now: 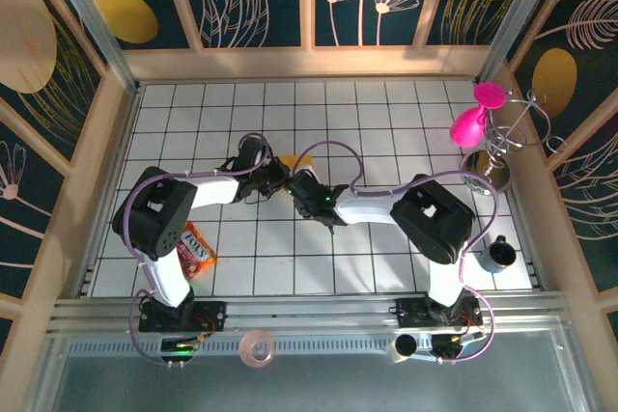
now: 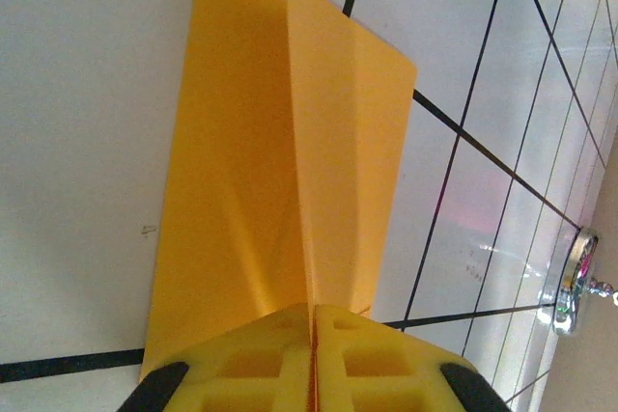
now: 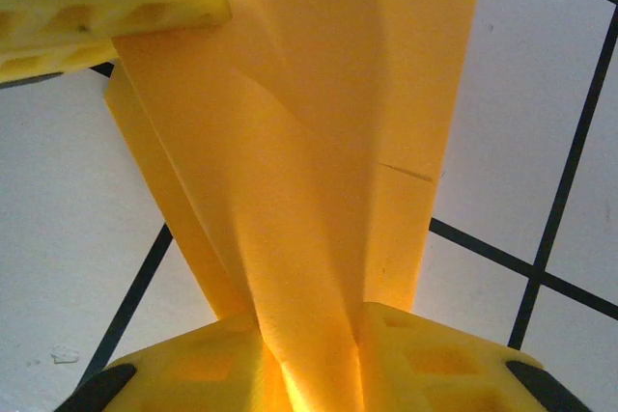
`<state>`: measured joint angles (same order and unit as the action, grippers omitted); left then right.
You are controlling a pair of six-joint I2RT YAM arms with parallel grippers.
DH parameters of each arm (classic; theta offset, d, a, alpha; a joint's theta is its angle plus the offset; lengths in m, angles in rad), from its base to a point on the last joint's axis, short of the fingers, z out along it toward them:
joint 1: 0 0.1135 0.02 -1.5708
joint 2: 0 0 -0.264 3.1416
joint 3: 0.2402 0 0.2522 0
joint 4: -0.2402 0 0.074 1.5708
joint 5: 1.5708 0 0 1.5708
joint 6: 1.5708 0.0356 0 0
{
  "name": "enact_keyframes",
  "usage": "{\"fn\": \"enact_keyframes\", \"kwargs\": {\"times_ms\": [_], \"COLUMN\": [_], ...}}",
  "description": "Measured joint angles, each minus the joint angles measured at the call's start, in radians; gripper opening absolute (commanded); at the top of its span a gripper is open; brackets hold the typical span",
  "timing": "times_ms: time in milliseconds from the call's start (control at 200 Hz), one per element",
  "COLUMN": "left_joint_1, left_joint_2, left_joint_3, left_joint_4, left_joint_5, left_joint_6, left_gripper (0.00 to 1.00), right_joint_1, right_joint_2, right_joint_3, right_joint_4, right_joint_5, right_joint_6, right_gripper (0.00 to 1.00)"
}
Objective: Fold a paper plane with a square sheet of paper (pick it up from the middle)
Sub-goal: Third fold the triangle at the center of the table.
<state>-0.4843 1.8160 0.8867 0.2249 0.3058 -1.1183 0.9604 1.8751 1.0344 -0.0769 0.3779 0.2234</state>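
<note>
The orange-yellow sheet of paper [image 2: 251, 161] is folded along a centre crease, with flaps spreading to both sides over the white tiles. My left gripper [image 2: 314, 314] is shut on that crease, its yellow pads pressed together. My right gripper [image 3: 309, 340] is part open around a bunched fold of the same sheet [image 3: 319, 142]; the left gripper's yellow pad [image 3: 116, 12] shows at the upper left there. From above, both grippers [image 1: 278, 178] [image 1: 301, 188] meet at the table's middle, and a small orange corner of the sheet [image 1: 290, 161] peeks out behind them. Whether it has a paper plane's pointed shape I cannot tell.
A crinkly snack packet [image 1: 196, 250] lies by the left arm's base. At the right edge stand a pink balloon-like figure [image 1: 473, 121] on a wire stand [image 1: 502, 147] and a dark cup [image 1: 500, 254]. A tape roll [image 1: 258, 346] sits on the front rail. Wooden walls enclose the tiled floor.
</note>
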Motion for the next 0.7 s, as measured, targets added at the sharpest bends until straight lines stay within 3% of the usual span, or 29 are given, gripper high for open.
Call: {"fn": "enact_keyframes", "kwargs": {"times_ms": [430, 696], "left_joint_1": [0.039, 0.114], "left_joint_2": [-0.034, -0.119], "left_joint_3": [0.026, 0.026], "left_joint_4": [-0.077, -0.132], "left_joint_5": [-0.046, -0.091], "left_joint_6": [0.037, 0.072], "left_gripper": [0.44, 0.49], "right_joint_1": [0.004, 0.004], "right_joint_2": [0.000, 0.000], "right_joint_3": [-0.001, -0.002], "right_joint_4": [-0.003, -0.003], "right_joint_5": [0.014, 0.001], "right_joint_6": [-0.032, -0.047], "right_gripper": [0.21, 0.21]}}
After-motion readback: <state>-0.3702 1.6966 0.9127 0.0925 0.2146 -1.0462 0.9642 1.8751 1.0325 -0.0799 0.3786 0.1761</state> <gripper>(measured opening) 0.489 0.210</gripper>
